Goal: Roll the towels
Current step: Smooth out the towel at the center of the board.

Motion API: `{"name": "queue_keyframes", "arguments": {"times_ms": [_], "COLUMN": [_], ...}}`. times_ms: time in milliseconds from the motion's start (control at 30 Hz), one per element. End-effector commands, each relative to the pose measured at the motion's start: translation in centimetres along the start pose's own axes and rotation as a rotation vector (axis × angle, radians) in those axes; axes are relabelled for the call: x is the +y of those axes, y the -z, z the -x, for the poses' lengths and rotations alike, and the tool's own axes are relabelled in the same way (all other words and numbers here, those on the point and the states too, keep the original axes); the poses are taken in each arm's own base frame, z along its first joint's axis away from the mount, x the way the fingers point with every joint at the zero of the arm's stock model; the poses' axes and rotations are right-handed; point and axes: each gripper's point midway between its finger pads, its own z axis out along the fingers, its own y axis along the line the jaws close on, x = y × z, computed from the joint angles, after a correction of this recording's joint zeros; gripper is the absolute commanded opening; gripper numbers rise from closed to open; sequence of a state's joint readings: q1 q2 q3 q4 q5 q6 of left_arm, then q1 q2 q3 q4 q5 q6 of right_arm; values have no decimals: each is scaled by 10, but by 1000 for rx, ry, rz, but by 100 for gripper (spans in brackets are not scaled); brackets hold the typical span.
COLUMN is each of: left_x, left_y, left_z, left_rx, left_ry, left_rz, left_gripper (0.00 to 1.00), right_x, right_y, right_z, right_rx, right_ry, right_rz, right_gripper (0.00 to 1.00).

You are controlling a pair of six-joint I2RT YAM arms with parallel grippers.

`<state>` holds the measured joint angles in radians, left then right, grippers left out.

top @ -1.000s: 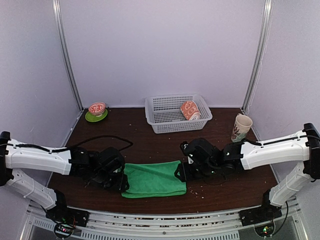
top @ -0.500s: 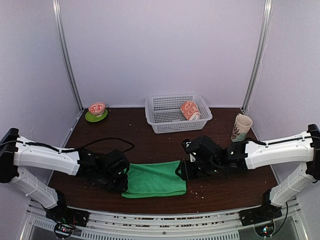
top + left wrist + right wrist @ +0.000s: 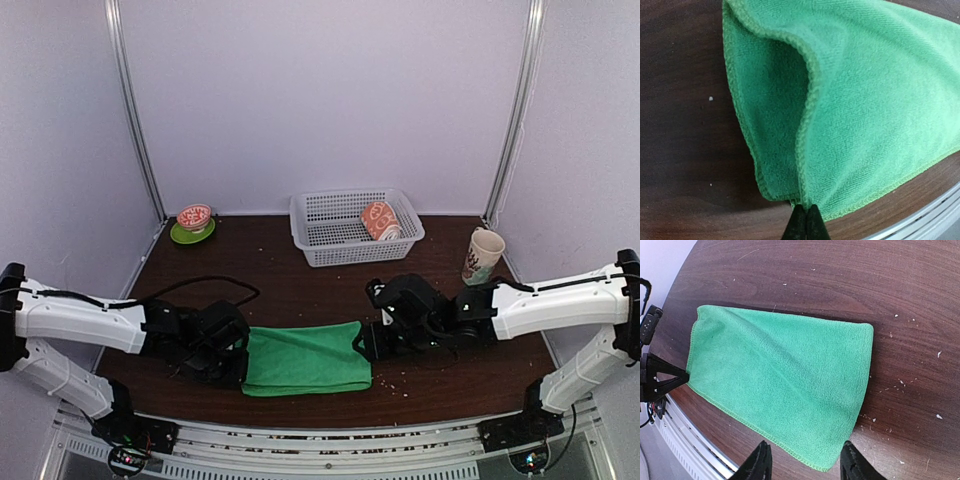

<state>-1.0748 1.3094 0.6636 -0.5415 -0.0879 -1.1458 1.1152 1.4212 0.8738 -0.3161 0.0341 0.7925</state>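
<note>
The green towel [image 3: 305, 357] lies folded flat on the dark table near the front edge. My left gripper [image 3: 240, 370] is at its left end. In the left wrist view the gripper [image 3: 806, 220] is shut on the near hem of the green towel [image 3: 865, 100], whose top layer bulges up in a fold. My right gripper [image 3: 362, 345] hovers open over the towel's right end. In the right wrist view the gripper [image 3: 805, 462] straddles the near right corner of the green towel [image 3: 785, 380] without touching it. The peach towel [image 3: 380, 220] sits rolled in the white basket [image 3: 330, 235].
A patterned cup [image 3: 484, 255] stands at the right. A small bowl on a green saucer [image 3: 193, 225] is in the back left corner. A black cable [image 3: 205, 282] loops behind the left arm. A metal rail [image 3: 320, 440] runs along the table's front edge.
The left gripper has closed onto the towel's left near hem. The left arm shifted slightly toward the towel and back. The right arm has barely moved.
</note>
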Motion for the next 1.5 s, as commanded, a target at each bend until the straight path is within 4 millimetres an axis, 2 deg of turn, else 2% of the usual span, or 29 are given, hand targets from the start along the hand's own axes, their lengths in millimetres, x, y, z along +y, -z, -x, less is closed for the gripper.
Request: {"name": "queue_keyframes", "arguments": {"times_ms": [0,67,267,433,467,500,533,633,700,733,800,867,933,1033,1133,1200,1300,1400,1467], "left_x": [-1,0,2,2,3,3,3,-5,-20,-22,-44,-62,-76,-97,-102,-98,-88,-71,-62], "left_y": [14,11,-18,-22,-22,-20,-16,5,29,38,65,83,89,77,42,17,-17,-42,-52], "left_z": [-5,-9,-36,-53,-55,-55,-54,-42,-25,-21,-1,18,39,73,91,91,79,66,61], "left_rx": [10,28,124,167,174,175,171,137,89,75,13,-50,-111,-181,-157,-116,-43,7,27], "left_ry": [17,16,6,-21,-28,-37,-48,-101,-148,-178,-226,-249,-259,-236,-200,-196,-201,-181,-172], "left_rz": [-23,-27,-13,1,-1,0,4,-9,-41,-42,-101,-149,-194,-287,-323,-290,-247,-215,-200], "left_gripper": [0,0,0,0,1,8,19,48,58,60,61,61,57,45,28,23,21,21,21], "right_x": [2,4,4,3,4,5,6,12,16,17,21,26,33,36,29,18,-1,-13,-16], "right_y": [3,2,-4,-4,-5,-5,-6,-8,-9,-11,-14,-19,-25,-36,-45,-50,-53,-55,-55], "right_z": [5,4,-2,-5,-5,-4,-4,-3,-1,-1,-3,-7,-11,-18,-32,-43,-68,-84,-89], "right_rx": [-37,-36,-10,3,5,7,9,13,15,17,27,45,62,92,137,160,205,233,244], "right_ry": [-8,-9,-3,17,16,18,18,18,23,24,29,26,13,-6,-30,-45,-64,-75,-80], "right_rz": [18,26,31,24,25,27,30,44,53,53,58,74,98,107,92,66,33,12,10], "right_gripper": [48,48,47,48,48,48,48,48,48,47,47,43,41,40,38,37,36,36,36]}}
